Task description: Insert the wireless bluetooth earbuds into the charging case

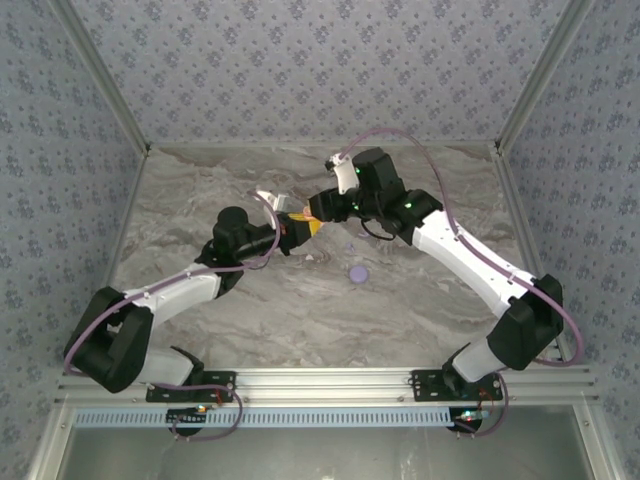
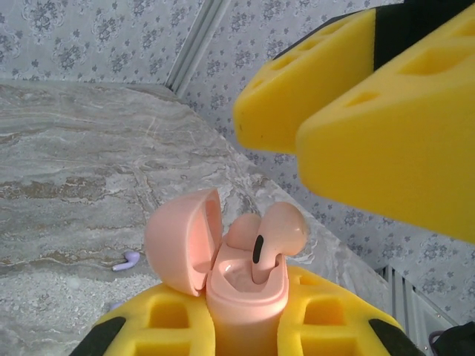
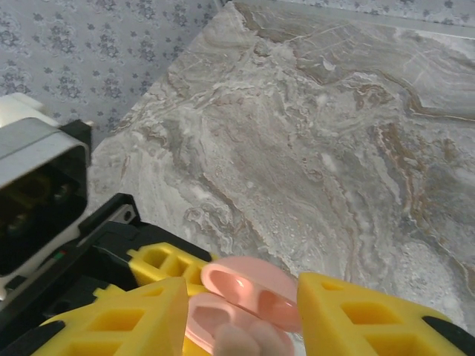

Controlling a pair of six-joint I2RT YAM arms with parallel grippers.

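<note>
Clamped shut in the left gripper (image 2: 245, 330), between its yellow pads (image 2: 167, 320): the pink charging case (image 2: 245, 293), upright, lid (image 2: 182, 241) swung open toward 10 o'clock. Seated in the case's wells, stems down and heads poking above the rim: two pale pink earbuds (image 2: 278, 228), side by side and touching. At 1 o'clock above the case, clear of it: the right gripper (image 3: 241, 315), yellow fingers (image 2: 319, 81) apart with nothing pinched between them. At 9 o'clock of the case, lying on the marble table (image 2: 67, 163): one purple earbud (image 2: 126, 260). From overhead, both grippers nose to nose near table centre (image 1: 250, 300), with a purple disc (image 1: 358, 272) at 5 o'clock of them, well apart
</note>
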